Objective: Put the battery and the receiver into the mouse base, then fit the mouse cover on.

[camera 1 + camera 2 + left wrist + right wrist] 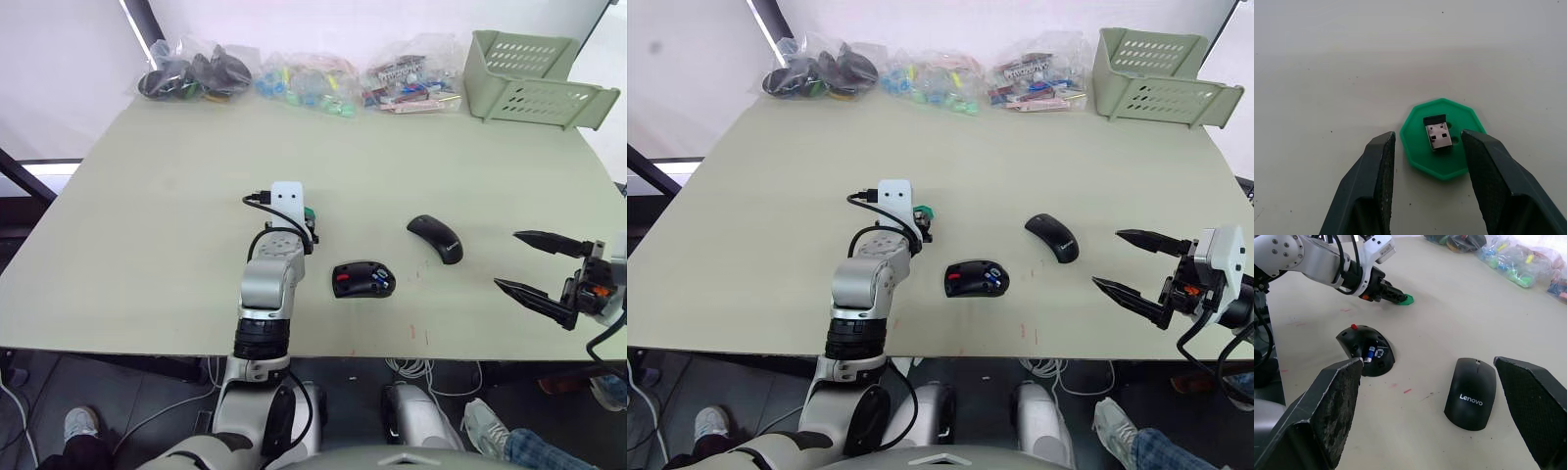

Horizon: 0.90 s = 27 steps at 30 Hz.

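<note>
While your left pincer [1427,161] hovers with its fingers partly open over the green disc [1441,138], the small metal receiver [1438,132] lies flat on that disc, untouched, its black cap end pointing away from the pincer and its long axis running along the fingers' own line. You have nothing gripped there; the disc sits between the two fingertips.

Toward the near edge of the tabletop [176,196], the mouse base [363,279] lies open side up, its long axis running across the table from left to right, red wheel end toward your left. The battery [1371,353] already rests in its recess, its long axis lying at a slant to the base's length.

Just to the right of the base, and apart from it, the mouse cover [435,237] sits dome up, its long axis angled from far left to near right.

Your right pincer [535,264] hangs wide open and empty beyond the cover, near the table's right edge.
</note>
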Motion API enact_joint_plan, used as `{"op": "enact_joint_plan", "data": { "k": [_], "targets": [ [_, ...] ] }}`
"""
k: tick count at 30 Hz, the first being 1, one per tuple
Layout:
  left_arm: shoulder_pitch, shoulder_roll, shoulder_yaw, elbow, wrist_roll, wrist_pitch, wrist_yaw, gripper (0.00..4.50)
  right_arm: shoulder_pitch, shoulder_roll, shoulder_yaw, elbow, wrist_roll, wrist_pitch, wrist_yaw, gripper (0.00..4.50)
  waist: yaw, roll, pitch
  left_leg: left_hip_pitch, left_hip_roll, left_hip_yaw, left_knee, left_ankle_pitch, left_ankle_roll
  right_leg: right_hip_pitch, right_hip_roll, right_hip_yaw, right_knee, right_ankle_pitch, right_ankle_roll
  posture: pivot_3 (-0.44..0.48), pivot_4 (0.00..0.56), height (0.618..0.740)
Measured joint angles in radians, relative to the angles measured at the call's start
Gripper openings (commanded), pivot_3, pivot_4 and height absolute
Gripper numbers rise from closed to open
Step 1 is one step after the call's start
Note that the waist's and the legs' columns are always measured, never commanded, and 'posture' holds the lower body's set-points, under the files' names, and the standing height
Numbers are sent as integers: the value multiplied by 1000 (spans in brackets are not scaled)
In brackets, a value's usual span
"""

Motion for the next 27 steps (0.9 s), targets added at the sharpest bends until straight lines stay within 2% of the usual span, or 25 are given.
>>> {"op": "enact_joint_plan", "data": {
  "k": [19,20,27],
  "targets": [
    [1,9,-2,0,4,0,-7,2280,-3,0,1,-1,2,0,-3,4500,0,0,0,0,0,0,0,0,0,0,0,0,0,0,0,0,150,740],
    [1,9,-2,0,4,0,-7,1751,-3,0,1,-1,2,0,-3,4500,0,0,0,0,0,0,0,0,0,0,0,0,0,0,0,0,150,740],
    [1,9,-3,0,9,0,-6,1751,-3,0,1,-4,2,2,-9,4500,0,0,0,0,0,0,0,0,0,0,0,0,0,0,0,0,150,740]
  ]
}}
